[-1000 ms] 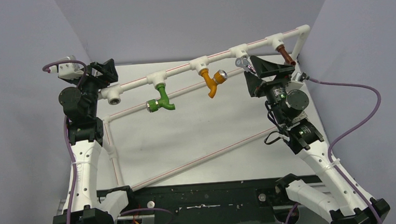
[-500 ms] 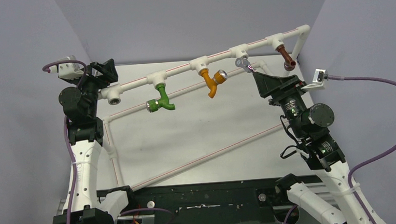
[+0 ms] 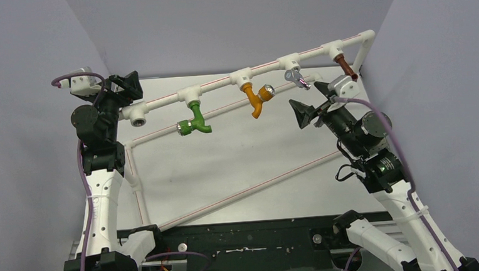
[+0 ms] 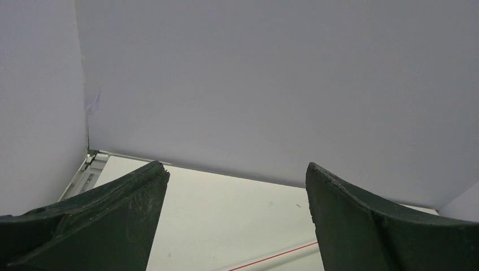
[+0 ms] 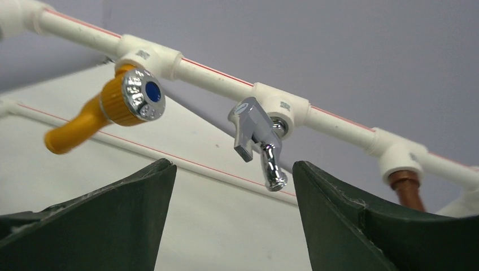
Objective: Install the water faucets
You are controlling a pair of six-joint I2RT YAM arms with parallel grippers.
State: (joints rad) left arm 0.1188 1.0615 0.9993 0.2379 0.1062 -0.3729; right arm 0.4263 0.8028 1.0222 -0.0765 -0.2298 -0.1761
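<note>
Two arms: you have both bolted at the bottom of the top view, each reaching up its own side of the white table (image 3: pixel 239 167).
Right gripper (image 3: pixel 305 114): it sits right of centre in the top view. Its wrist view (image 5: pixel 233 165) shows you the dark fingers spread wide with nothing between them.
Left gripper (image 3: pixel 124 87): it is raised at the upper left of the top view, close to the left end of the pipe. Its wrist view (image 4: pixel 235 169) shows you the fingers wide apart and empty, facing the grey back wall.
White pipe (image 3: pixel 215 85): it runs from the left up to the upper right of the top view, beyond both grippers, with tee fittings along it.
Chrome faucet (image 3: pixel 295 77): you find it seated in a tee on that pipe, between the orange tap and the brown tap. In the right wrist view (image 5: pixel 257 138) it hangs above and past the finger gap, touching neither finger, spout pointing down.
Orange tap (image 3: pixel 255 100): next tee to the left of the chrome one, at the upper left of the right wrist view (image 5: pixel 107 113).
Green tap (image 3: pixel 193 122): further left again.
Brown tap (image 3: pixel 346 67): at the far right end of the pipe, at the lower right edge of the right wrist view (image 5: pixel 405 186).
Open socket (image 3: pixel 139 121): a tee outlet at the pipe's left end, beside the left gripper.
</note>
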